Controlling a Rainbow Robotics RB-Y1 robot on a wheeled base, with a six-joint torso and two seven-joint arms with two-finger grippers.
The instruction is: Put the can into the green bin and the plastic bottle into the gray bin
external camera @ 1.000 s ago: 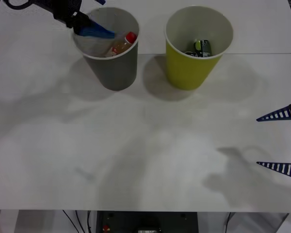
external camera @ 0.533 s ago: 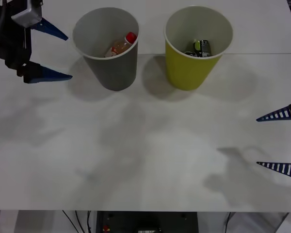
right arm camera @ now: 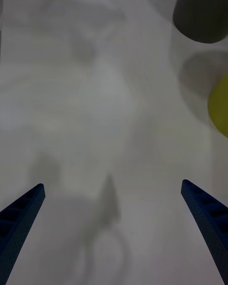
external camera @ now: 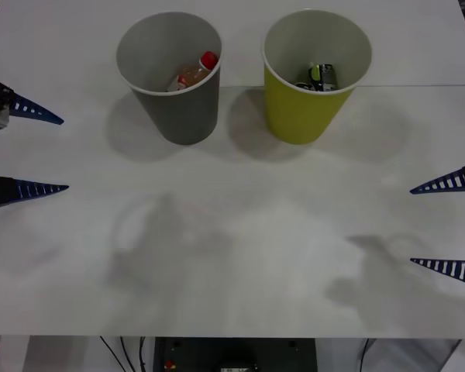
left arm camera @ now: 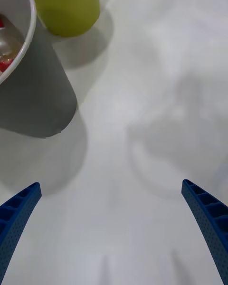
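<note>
The plastic bottle (external camera: 192, 72) with its red cap lies inside the gray bin (external camera: 187, 116) at the back left; a bit of it shows in the gray bin (left arm camera: 38, 95) in the left wrist view. The can (external camera: 323, 77) rests inside the green bin (external camera: 298, 116) at the back right. My left gripper (external camera: 35, 151) hangs open at the table's left edge, well left of and nearer than the gray bin, holding nothing. At the right edge my right gripper (external camera: 447, 225) stands open and empty, nearer than the green bin (right arm camera: 219, 107).
The white table (external camera: 240, 232) stretches bare between the two grippers and in front of both bins. A seam crosses the tabletop behind the bins. Cables and a dark box sit below the table's near edge.
My left gripper moved away from the gray bin, leaving the plastic bottle inside, and swung left and toward me to the table's left edge. The right arm stayed still.
</note>
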